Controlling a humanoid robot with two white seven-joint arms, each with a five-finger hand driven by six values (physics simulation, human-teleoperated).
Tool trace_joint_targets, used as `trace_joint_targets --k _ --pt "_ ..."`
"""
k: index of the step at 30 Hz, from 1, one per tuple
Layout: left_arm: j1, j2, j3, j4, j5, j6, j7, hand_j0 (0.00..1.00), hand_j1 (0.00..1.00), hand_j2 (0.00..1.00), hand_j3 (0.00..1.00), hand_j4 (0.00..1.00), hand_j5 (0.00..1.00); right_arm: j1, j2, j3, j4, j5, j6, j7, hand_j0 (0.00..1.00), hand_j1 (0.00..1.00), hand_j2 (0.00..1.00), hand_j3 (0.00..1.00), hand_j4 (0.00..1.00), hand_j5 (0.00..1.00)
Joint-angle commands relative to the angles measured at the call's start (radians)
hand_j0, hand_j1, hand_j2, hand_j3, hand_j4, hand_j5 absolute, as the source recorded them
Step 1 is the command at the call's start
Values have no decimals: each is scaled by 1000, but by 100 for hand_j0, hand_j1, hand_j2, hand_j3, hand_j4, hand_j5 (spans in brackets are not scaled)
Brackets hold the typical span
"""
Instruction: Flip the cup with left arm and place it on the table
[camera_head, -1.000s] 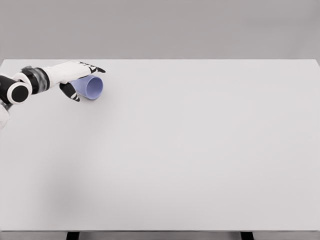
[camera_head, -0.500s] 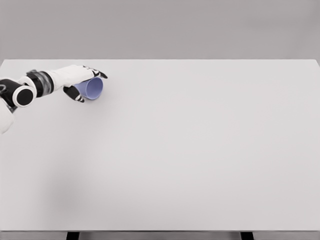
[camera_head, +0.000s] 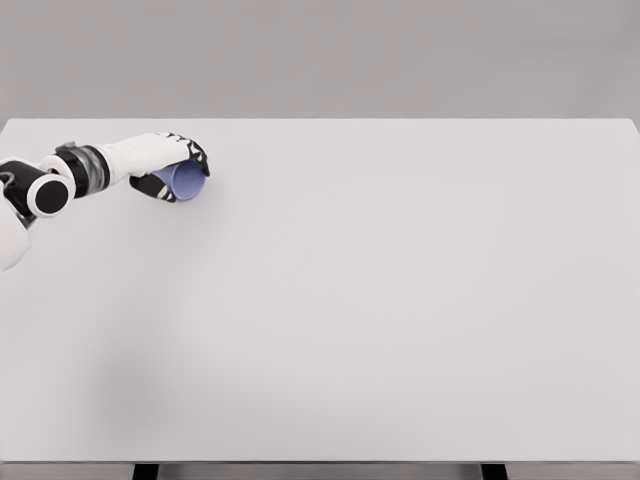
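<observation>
Left hand: I see my white 5-finger left hand with black fingertips (camera_head: 160, 160) at the far-left part of the table, its arm coming in from the picture's left edge.
Hand state: the fingers are curled around the small lavender-blue plastic cup (camera_head: 186, 180); dark fingertips (camera_head: 200, 155) arch over the cup's top side and the thumb sits below it, so the hand is closed on the cup.
Cup relative to hand: the cup sits inside the grasp, on the hand's right side, sticking out past the palm toward the middle of the table.
Cup pose: it lies on its side, and I can see its round open mouth turned toward the right and a little toward me; the base is hidden in the palm.
Cup and table: I cannot tell whether the cup touches the surface or hangs just above it; a faint shadow lies under it.
Wrist and forearm: a grey and black wrist band, then a round white joint with a black ring (camera_head: 48, 196) near the left edge.
Table: the wide, flat white rectangular table (camera_head: 400, 300) fills nearly all of my view, with the cup near its far-left corner.
Background: a plain grey wall (camera_head: 320, 55) beyond the far table edge.
</observation>
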Motion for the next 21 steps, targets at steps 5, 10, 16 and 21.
trace_joint_targets --k 5,10,16,21 --pt "-3 11 12 -9 110 -68 -2 55 55 55 55 55 55 0 0 0 0 0 0 0 100 100 100 100 100 100" --pt "-6 31 18 -15 329 -79 -12 51 51 51 51 51 51 0 0 0 0 0 0 0 100 100 100 100 100 100" --pt "-9 43 53 -15 714 -72 -195 48 48 48 48 48 48 0 0 0 0 0 0 0 100 100 100 100 100 100" --pt "-15 43 53 14 1030 -54 -195 48 48 48 48 48 48 0 0 0 0 0 0 0 100 100 100 100 100 100"
